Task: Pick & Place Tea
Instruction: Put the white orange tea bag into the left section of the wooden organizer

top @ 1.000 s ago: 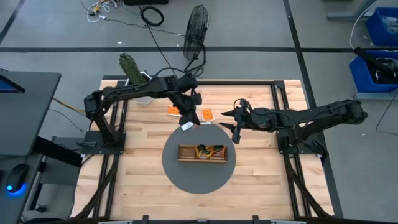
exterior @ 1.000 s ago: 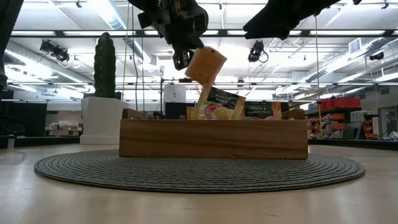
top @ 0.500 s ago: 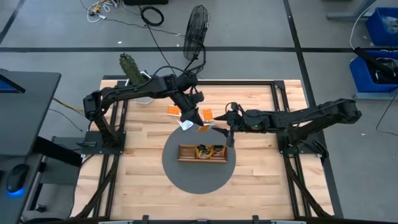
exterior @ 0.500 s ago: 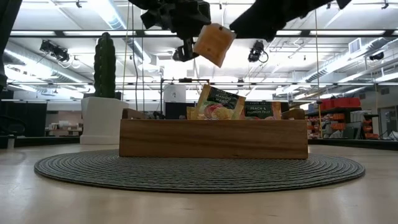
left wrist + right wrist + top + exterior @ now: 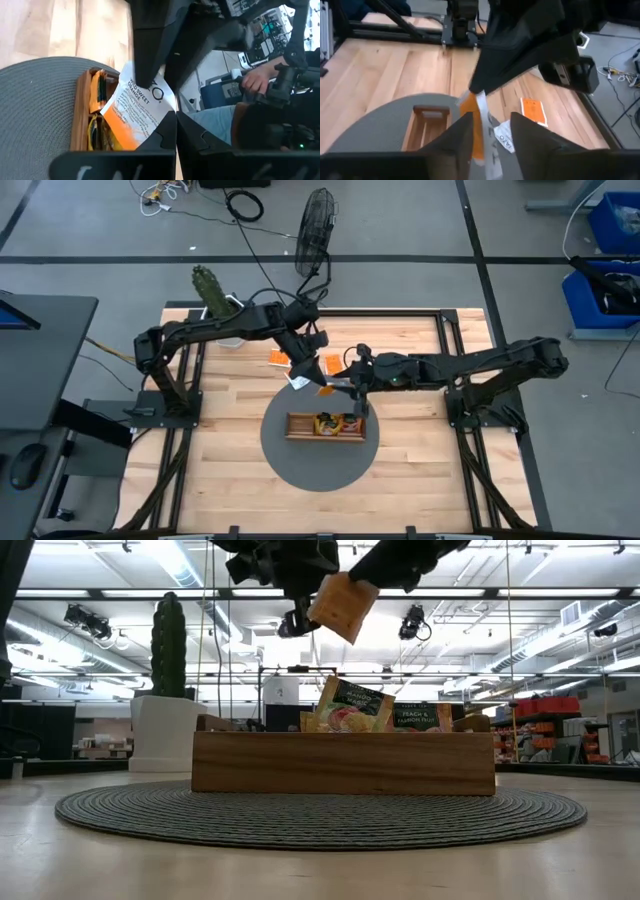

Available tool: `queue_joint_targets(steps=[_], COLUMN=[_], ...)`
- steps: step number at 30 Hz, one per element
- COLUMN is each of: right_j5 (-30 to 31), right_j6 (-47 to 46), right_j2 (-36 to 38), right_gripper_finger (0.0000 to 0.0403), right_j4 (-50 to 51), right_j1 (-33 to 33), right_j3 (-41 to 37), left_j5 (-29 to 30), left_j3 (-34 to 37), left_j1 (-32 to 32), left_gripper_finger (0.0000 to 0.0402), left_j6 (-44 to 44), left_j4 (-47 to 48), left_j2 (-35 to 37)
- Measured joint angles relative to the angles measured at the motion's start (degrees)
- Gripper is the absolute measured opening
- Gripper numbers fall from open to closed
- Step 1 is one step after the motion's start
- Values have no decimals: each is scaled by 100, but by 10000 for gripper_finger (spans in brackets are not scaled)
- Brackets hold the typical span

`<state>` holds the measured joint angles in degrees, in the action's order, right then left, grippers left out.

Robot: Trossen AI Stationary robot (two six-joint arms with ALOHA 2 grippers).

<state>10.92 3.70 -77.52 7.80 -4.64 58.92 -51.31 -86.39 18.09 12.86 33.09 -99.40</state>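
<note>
Holding one orange-and-white tea sachet (image 5: 343,606) up in the air, with the left gripper (image 5: 305,372) pinched tight on its corner. Hanging tilted, above the far side of the wooden tray (image 5: 340,762), not touching it. Showing dark print on the white part in the left wrist view.

Reaching in from the right with the right gripper (image 5: 490,122), up in the air too. Fingers (image 5: 462,132) apart, one on each side of the hanging sachet. Not clamped on it; a gap on one side in the right wrist view.

Sitting on a round grey mat (image 5: 315,470) in the middle of the table (image 5: 410,450): the tray. Standing up inside it, near the middle and the right part, a few more sachets (image 5: 350,705), yellow and dark green.

Lying flat on the bare wood, far from the tray, just past the mat: two more orange sachets (image 5: 278,358) (image 5: 333,364), a little apart, one to the left and one to the right.

Beyond the table in the left wrist view: a person's hand (image 5: 257,80).
</note>
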Motion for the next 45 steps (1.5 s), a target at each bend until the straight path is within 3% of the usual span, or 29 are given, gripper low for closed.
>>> queue_joint_targets(steps=[7, 17, 21, 25, 31, 34, 39, 45], right_j5=[-298, -215, -336, -396, -700, -852, -1117, -1145], right_j6=[-241, -505, -895, -1232, -1549, -1586, -1580, -1631], right_j2=[0, 0, 0, 0, -46, -157, -411, -490], right_gripper_finger=[12, 3, 2, 1, 1, 1, 0, 0], right_j4=[620, 536, 984, 1628, 2453, 2937, 3638, 3198], right_j1=[39, 57, 61, 125, 428, 567, 640, 625], right_j3=[217, 231, 371, 638, 1317, 1636, 1794, 1805], left_j5=[5, 45, 272, 914, 1057, 1401, 1617, 1891], left_j3=[0, -1, 0, -2, -2, -2, -2, -2], left_j1=[0, 14, 104, 107, 11, -90, -138, -121], left_gripper_finger=[1, 7, 39, 80, 135, 157, 175, 177], left_j6=[-38, -60, -339, -612, -1052, -1150, -1384, -1357], left_j4=[-47, -9, 11, -61, -207, -238, -165, -176], left_j2=[40, 53, 142, 250, 251, 252, 252, 252])
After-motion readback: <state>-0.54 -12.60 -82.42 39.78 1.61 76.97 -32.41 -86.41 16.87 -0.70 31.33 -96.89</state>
